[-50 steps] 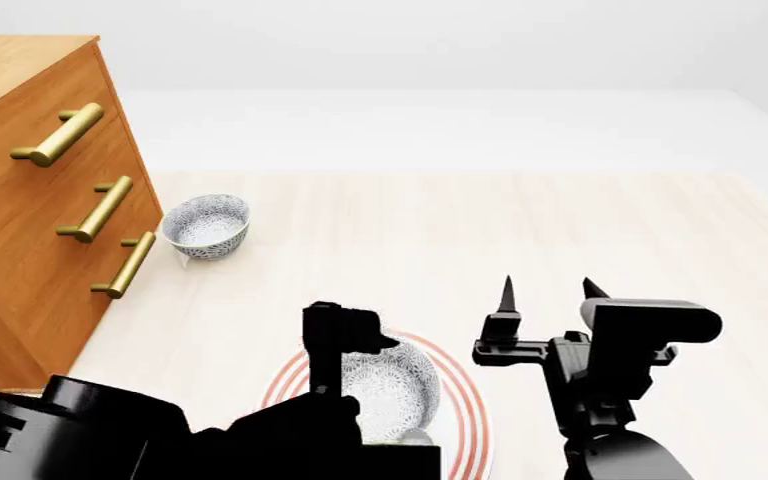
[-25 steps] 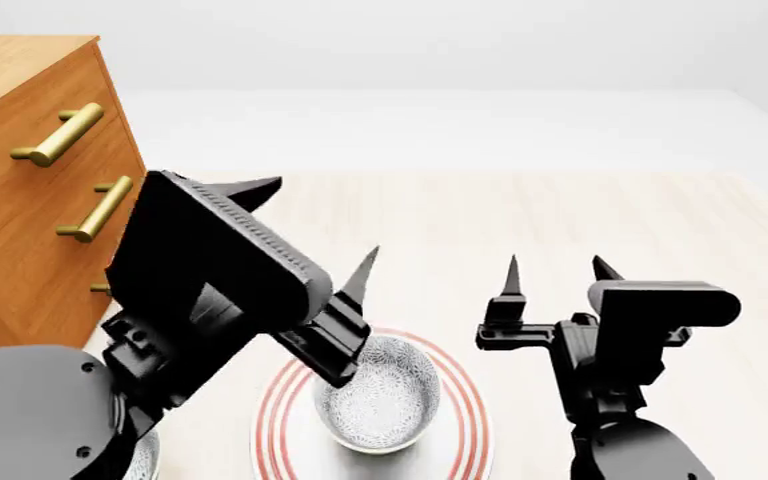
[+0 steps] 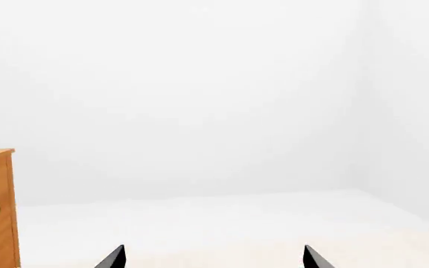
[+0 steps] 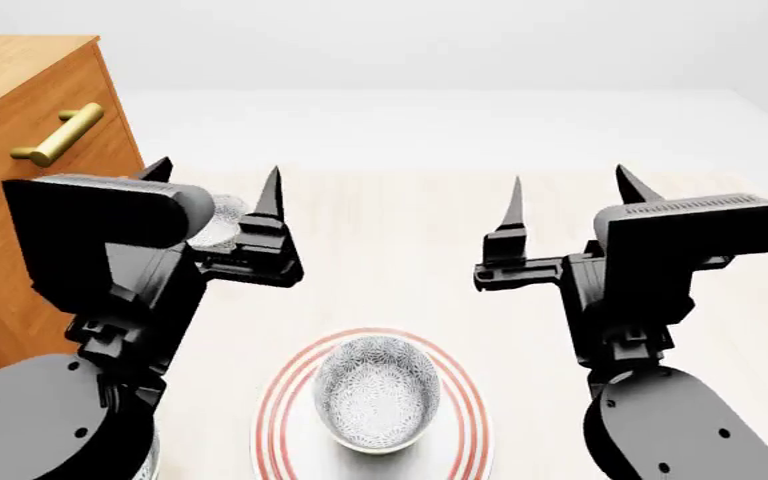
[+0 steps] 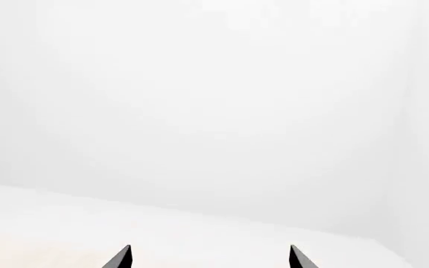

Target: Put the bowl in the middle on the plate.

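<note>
Both claws (image 4: 211,185) (image 4: 567,195) gape wide, empty (only the head view shows the bowl (image 4: 379,392) on the plate (image 4: 458,385)).

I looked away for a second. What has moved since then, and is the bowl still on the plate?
The left end effector has lifted off the small grey-and-white speckled bowl and risen, open and empty, beside the right end effector, which also rose slightly. The bowl stays on the wide white red-ringed plate. The wooden drawer cabinet is unchanged.
</note>
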